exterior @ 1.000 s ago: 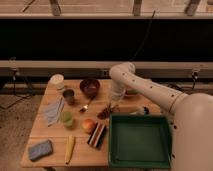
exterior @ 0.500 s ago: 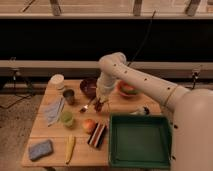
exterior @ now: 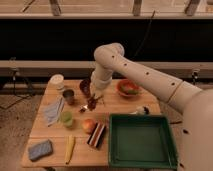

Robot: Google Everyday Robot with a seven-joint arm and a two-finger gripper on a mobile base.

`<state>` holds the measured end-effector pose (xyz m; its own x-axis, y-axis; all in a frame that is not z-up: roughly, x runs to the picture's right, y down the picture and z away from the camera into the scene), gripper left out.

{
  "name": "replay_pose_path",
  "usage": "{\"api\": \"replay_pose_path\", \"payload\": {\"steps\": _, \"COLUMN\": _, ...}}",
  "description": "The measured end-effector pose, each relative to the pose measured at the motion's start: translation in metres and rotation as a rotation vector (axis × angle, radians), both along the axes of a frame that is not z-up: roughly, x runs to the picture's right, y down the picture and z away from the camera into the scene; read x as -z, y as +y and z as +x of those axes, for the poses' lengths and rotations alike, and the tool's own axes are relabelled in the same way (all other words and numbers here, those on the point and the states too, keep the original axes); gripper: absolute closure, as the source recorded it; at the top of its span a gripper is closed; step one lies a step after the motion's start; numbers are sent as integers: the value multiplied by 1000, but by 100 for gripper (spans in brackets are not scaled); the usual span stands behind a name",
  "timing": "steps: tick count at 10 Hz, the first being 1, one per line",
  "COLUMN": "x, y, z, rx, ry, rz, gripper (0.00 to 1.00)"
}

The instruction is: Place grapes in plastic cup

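My gripper [exterior: 92, 103] hangs from the white arm over the middle of the wooden table [exterior: 120, 107]. It is shut on the dark purple-brown grapes [exterior: 92, 102] and holds them well above the tabletop. The light-green plastic cup [exterior: 66, 118] stands upright on the table, to the left of the gripper and a little nearer the front. The gripper is apart from the cup, to the right of the dark grey cup [exterior: 69, 96] and behind the apple [exterior: 89, 125].
A dark brown bowl [exterior: 86, 86] and a white lid [exterior: 57, 80] stand at the back. An orange bowl [exterior: 128, 88] is at the back right and a green tray [exterior: 142, 141] at the front right. A grey cloth [exterior: 53, 111], blue sponge [exterior: 40, 149], yellow banana [exterior: 70, 148] and dark packet [exterior: 96, 135] lie in front.
The arm has swung left across the table, carrying the grapes from near the table's centre towards the cups. The things on the table have not moved.
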<state>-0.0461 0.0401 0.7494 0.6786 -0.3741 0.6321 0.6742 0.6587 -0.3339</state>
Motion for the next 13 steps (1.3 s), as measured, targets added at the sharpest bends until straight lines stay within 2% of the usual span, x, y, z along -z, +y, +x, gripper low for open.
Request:
{"api": "replay_pose_path", "payload": {"steps": 6, "x": -1, "y": 0, "z": -1, "rx": 1, "ry": 0, "rz": 0, "gripper": 100}}
{"api": "replay_pose_path", "payload": {"steps": 8, "x": -1, "y": -2, "z": -7, "rx": 17, "ry": -15, "rz": 13, "gripper": 100}}
{"api": "replay_pose_path", "payload": {"steps": 11, "x": 2, "y": 0, "z": -55, "rx": 61, "ry": -81, "rz": 26, "gripper": 100}}
{"api": "replay_pose_path", "payload": {"steps": 13, "x": 10, "y": 3, "z": -93, "rx": 105, "ry": -146, "rz": 37, "gripper": 100}}
